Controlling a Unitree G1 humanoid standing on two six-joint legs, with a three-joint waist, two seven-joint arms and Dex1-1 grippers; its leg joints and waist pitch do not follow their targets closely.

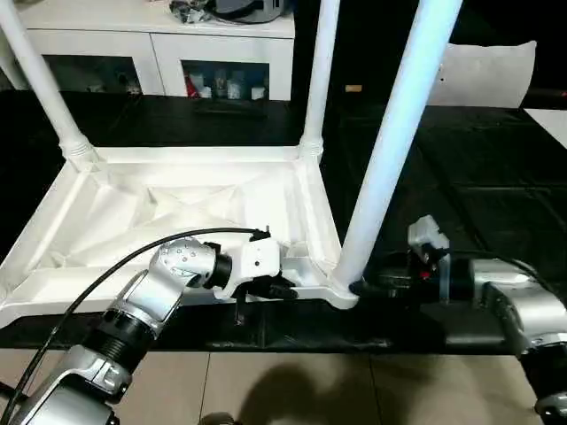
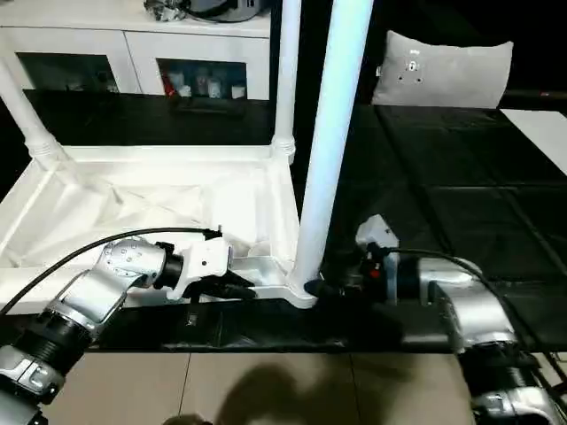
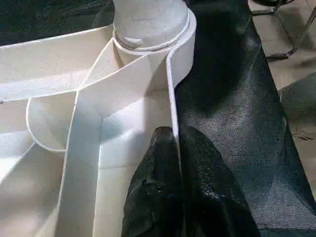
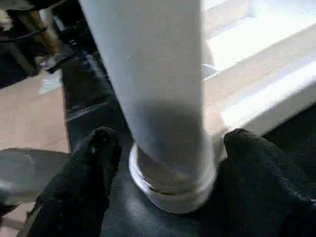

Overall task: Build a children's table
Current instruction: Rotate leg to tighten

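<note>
- I am working on the children's table, which is lying upside down on the black mat, ribbed underside facing up, its near edge along the mat's front edge.
- My left gripper is pinching the near rim of the top between closed fingers, one inside the wall and one outside, likely to keep the top from sliding while a leg is being seated.
- My right gripper is straddling the near-right leg at its base; its fingers are standing wide on either side of the collar, and I cannot tell whether they are touching it.
- That leg is standing in the near-right corner socket, leaning slightly.
- Two far legs are standing in the far corners.
- I am judging that the near-left corner still needs a leg, though it is lying outside my view.
</note>
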